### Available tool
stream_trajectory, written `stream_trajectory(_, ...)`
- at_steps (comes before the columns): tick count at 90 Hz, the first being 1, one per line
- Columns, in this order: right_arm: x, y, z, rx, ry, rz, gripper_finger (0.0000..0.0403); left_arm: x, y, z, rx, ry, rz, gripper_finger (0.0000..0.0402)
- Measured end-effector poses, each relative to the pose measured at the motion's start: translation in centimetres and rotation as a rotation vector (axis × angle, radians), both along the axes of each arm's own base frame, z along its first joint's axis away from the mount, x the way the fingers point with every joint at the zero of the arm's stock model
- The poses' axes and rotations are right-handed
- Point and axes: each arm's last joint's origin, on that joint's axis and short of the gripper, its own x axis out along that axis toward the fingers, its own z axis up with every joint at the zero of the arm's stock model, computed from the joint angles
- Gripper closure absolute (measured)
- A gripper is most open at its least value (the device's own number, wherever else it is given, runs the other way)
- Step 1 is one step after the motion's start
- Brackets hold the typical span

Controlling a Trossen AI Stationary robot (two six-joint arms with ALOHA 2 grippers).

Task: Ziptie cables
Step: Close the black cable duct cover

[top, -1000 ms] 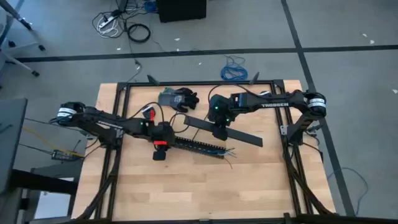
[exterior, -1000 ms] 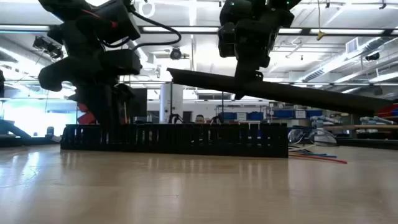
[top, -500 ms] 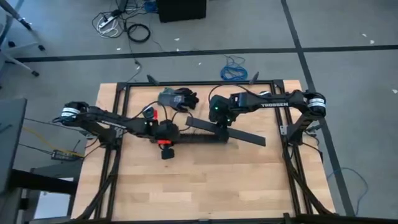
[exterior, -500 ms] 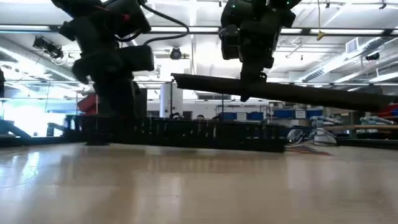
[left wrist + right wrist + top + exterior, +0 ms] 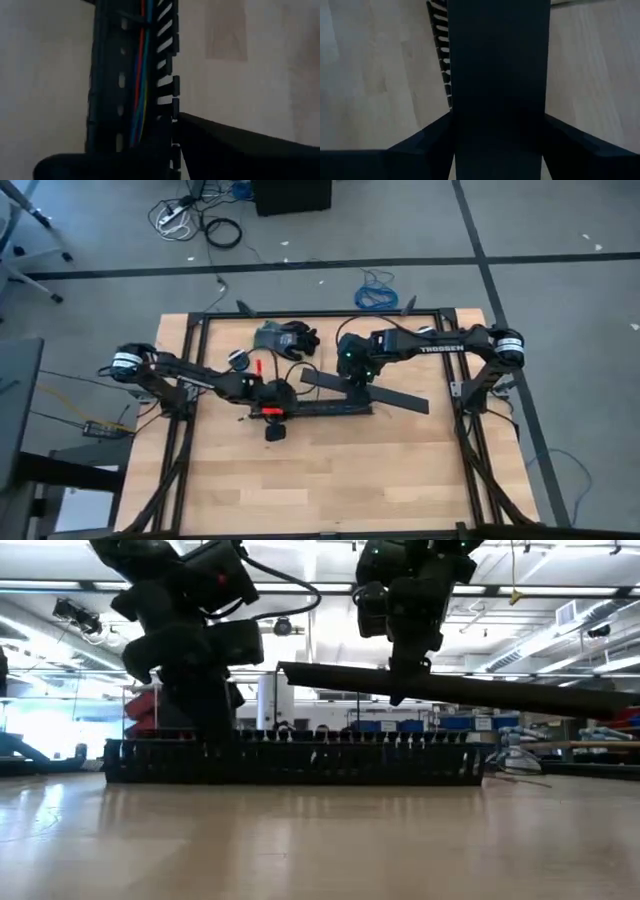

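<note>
While the left gripper [image 5: 272, 406] is gripping the slotted duct [image 5: 290, 760] on the bench [image 5: 330, 470], holding the cables [image 5: 141, 75] inside, the right gripper [image 5: 356, 380] is clamping the flat cover [image 5: 450, 690] above it, probably for closing.

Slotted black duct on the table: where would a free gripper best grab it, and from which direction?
Probably the duct's free right end, from straight above once the lid is out of the way, fingers straddling its two slotted side walls. It lies flat and narrow; the left gripper occupies its left end, and the flat lid in the right gripper overhangs the right half and beyond.

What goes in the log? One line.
left gripper: shut on slotted cable duct | wires: in duct | right gripper: shut on duct cover, above table
</note>
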Motion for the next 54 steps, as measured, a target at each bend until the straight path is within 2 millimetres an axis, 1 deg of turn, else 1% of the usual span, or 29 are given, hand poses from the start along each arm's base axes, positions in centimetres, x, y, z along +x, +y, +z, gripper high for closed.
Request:
stream_trajectory(8, 0.0, 0.0, 0.0, 0.0, 0.001, 0.001, 0.016, 0.0, 0.0, 0.0, 0.016, -0.009, -0.013, 0.0349)
stream_trajectory(21, 0.0, 0.0, 0.0, 0.0, 0.001, 0.001, 0.016, 0.4, 0.0, 0.5, 0.02, -0.033, -0.026, 0.0303)
stream_trajectory(33, 0.0, 0.0, 0.0, 0.0, 0.002, 0.001, 0.016, 1.0, 0.0, 1.6, 0.02, -0.043, -0.023, 0.0267)
stream_trajectory(43, -0.1, 0.0, 0.0, 0.001, 0.011, 0.001, 0.016, 1.1, 0.1, 2.5, 0.046, 0.019, -0.009, 0.0247)
stream_trajectory(54, -0.2, 0.0, -0.1, 0.0, 0.018, 0.008, 0.016, 1.0, 0.1, 3.8, 0.055, 0.059, -0.01, 0.024)
